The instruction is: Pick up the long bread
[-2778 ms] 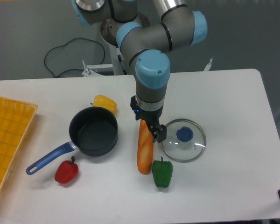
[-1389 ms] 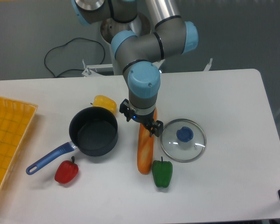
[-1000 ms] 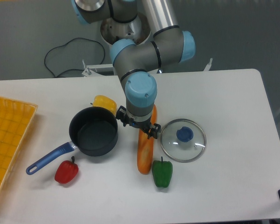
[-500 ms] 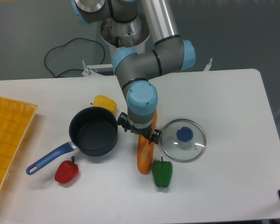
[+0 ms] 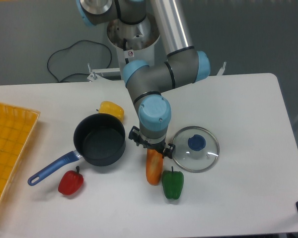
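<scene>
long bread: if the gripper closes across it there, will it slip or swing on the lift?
The long bread looks glossy and rounded, so it may slip in the fingers. The gripper sits over its upper half, not the far end, so some tilt is likely. It looks like stiff moulded plastic, probably light; if dropped it could roll toward the green pepper.

Setting: robotics lab test bench, not a working kitchen. You have a plain white table against a bare grey wall, with a grey-and-blue industrial arm mounted at the far edge and a loose black cable trailing behind it. Kitchen props only: dark saucepan with blue handle, glass lid, glossy toy peppers in red, green and yellow, and a yellow tray at the left edge.
</scene>
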Tool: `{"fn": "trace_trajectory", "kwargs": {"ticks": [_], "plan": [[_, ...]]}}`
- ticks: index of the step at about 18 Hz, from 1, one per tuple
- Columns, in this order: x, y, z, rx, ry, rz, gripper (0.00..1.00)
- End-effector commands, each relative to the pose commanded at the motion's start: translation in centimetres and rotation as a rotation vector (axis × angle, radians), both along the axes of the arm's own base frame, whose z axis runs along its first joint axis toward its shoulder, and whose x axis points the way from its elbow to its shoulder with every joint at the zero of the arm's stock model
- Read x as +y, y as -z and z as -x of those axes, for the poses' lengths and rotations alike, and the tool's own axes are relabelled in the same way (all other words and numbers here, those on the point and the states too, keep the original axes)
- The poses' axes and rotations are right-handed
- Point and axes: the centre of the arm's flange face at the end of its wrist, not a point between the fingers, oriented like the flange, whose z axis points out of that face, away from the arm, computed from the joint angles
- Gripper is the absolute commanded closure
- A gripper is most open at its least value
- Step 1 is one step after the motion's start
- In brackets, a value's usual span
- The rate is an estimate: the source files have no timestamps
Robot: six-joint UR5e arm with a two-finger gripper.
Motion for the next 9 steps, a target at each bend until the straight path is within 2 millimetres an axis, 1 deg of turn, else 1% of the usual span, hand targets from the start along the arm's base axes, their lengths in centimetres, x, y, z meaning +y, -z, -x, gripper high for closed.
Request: {"fn": "trace_trajectory", "kwargs": {"ticks": [2,5,9], "plan": [[0.2,0.8,0.7,-0.003,-0.005,0.003,0.0],[0.5,1.6,1.1,0.015,-0.008,-0.013,0.0],[0.5,1.7,1.3,0.023,-0.011,-0.018,0.0]]}}
